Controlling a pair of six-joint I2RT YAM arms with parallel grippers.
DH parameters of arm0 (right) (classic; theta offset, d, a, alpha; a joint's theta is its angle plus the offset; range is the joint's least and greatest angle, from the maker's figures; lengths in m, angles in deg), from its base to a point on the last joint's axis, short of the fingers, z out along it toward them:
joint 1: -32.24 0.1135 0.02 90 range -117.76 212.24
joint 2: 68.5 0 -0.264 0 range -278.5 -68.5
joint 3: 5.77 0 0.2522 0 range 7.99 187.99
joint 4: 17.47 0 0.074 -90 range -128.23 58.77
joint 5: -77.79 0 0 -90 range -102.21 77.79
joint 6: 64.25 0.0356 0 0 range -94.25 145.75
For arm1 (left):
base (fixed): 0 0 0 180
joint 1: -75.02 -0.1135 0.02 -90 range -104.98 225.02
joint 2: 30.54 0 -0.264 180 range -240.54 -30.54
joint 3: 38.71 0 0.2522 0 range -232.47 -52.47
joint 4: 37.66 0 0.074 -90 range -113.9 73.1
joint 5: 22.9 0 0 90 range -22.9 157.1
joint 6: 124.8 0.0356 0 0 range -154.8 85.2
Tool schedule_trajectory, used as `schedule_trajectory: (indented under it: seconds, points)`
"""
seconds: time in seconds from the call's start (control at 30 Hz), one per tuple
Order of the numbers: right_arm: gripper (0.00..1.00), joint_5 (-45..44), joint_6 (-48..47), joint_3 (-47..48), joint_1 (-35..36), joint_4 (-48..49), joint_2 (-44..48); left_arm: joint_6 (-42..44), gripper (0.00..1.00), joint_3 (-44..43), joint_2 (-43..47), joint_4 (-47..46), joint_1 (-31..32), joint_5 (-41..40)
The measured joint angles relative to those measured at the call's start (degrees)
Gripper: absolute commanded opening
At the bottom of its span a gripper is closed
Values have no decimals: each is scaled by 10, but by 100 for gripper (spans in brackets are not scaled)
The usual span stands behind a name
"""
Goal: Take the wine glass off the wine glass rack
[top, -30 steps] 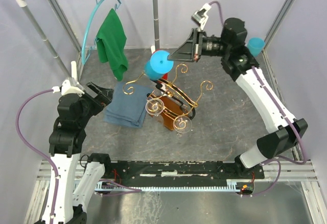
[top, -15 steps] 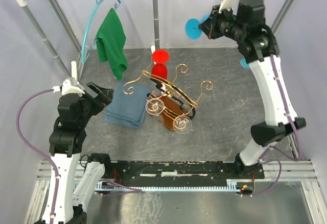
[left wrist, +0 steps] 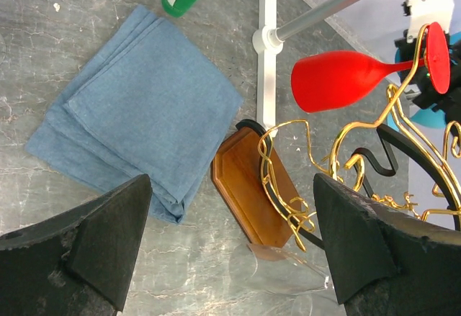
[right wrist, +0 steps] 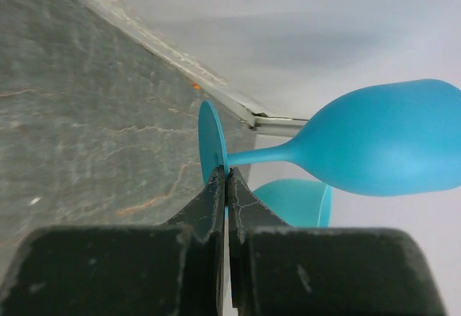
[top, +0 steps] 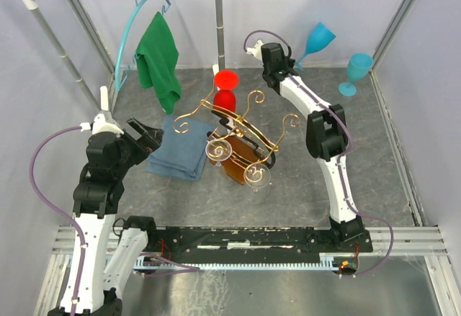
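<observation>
The right gripper (right wrist: 225, 179) is pinched fully together on the thin rim of the foot of the blue wine glass (right wrist: 389, 147). It holds the glass tilted in the air close to the back wall (top: 252, 6), well apart from the wine glass rack (left wrist: 248, 186) at the middle of the table (top: 302, 186). A second blue glass (top: 355, 73) stands upright near the far right corner, with bare floor between it and the rack.

The left gripper (top: 146, 134) hangs with its jaws spread wide and empty over the folded blue cloth (top: 180, 150), beside the rack.

A red glass (top: 225, 93) and two clear glasses (top: 218, 150) hang on the rack. The left wrist view cuts off the rack's right side, and the held glass partly hides the second blue one in the right wrist view.
</observation>
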Motion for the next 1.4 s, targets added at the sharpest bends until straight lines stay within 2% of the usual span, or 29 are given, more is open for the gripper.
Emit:
schedule_trajectory:
  seconds: [0.13, 0.27, 0.53, 1.17, 1.4]
  points:
    - [1, -30, -73, 30, -18, 66, -58, 0, 99, 0, 0, 0, 0, 0]
    - [1, -36, -117, 37, -37, 128, -65, 0, 99, 0, 0, 0, 0, 1]
    - [1, -32, -164, -23, -70, 237, -66, 0, 99, 20, -5, -1, 0, 16]
    - [1, -11, -174, -150, -70, 329, -112, 8, 99, 21, -7, 0, 0, 17]
    - [1, -22, -176, -160, -53, 339, -129, 18, 99, 21, -1, 1, 0, 26]
